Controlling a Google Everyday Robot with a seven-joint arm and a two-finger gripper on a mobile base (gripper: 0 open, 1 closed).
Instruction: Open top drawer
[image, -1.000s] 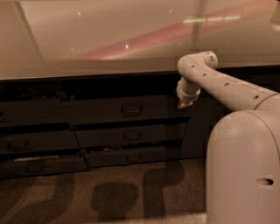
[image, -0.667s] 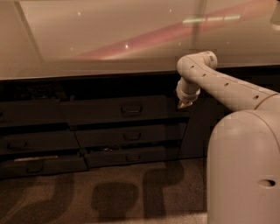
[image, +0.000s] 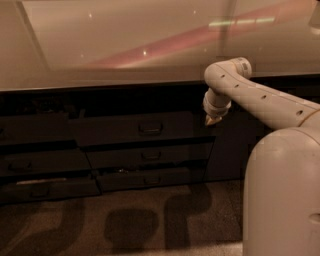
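My arm has shifted slightly since the earlier frame. Under the pale, glossy bench, the top drawer, a wide dark grey-black front with a small dark loop handle, sits closed. My tool hangs at that drawer's right end, to the right of the handle; I cannot tell whether it is open or closed. My white jointed arm runs right to the rounded white base.

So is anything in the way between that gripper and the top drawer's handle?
Nothing visible. The gripper hangs by the right end of the top drawer, and the front between it and the loop handle shows nothing on it.
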